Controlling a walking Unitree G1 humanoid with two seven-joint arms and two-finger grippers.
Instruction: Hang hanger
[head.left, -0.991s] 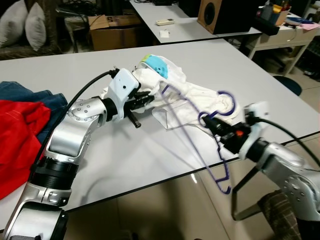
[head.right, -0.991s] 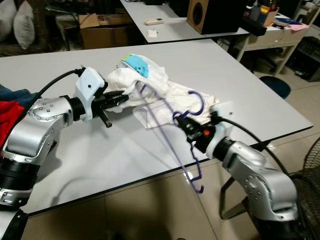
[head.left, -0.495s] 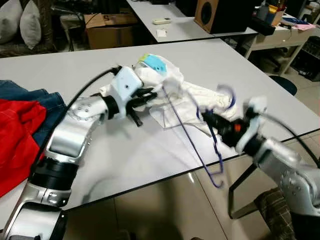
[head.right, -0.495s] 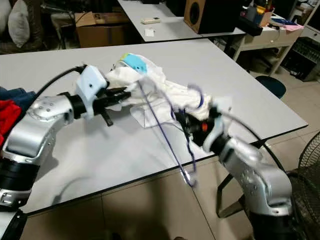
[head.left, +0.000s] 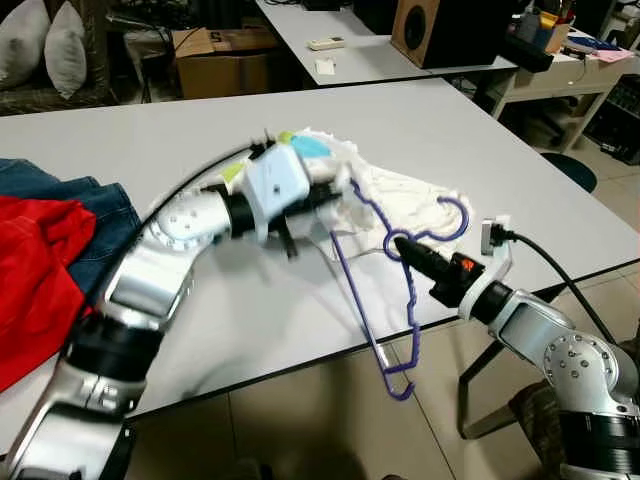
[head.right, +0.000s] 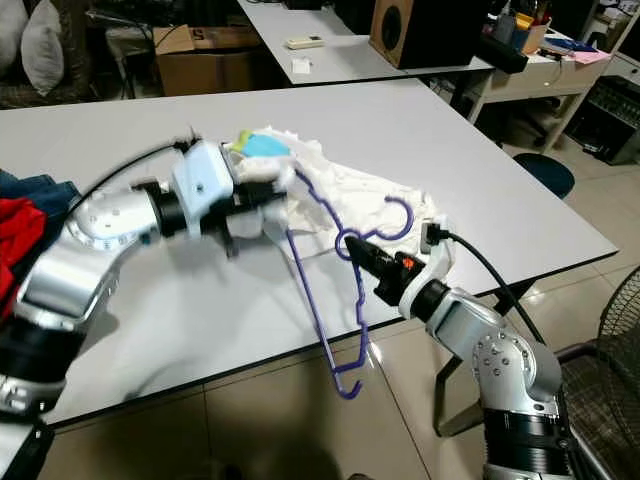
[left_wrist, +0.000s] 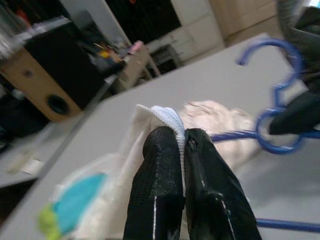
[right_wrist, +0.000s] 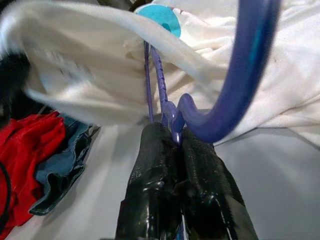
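Note:
A purple wire hanger (head.left: 400, 300) slants across the white table's front edge (head.left: 300, 365), hook up near the white garment (head.left: 410, 190), lower end hanging over the floor. My right gripper (head.left: 395, 243) is shut on the hanger's neck (right_wrist: 172, 117) just below the hook. My left gripper (head.left: 338, 193) is shut on a folded edge of the garment (left_wrist: 167, 117), holding it up beside the hanger's upper arm. The garment has a teal and yellow print (head.left: 305, 146) and lies bunched on the table.
A red cloth (head.left: 35, 270) and blue jeans (head.left: 70, 190) lie at the table's left. Behind stand a second table with a remote (head.left: 330, 43), a wooden speaker (head.left: 425, 30) and a cardboard box (head.left: 225, 60). A fan (head.right: 615, 370) stands right of the table.
My left gripper has carried the garment edge rightward toward the hanger. The hanger's lower end has swung leftward, and my right arm sits lower.

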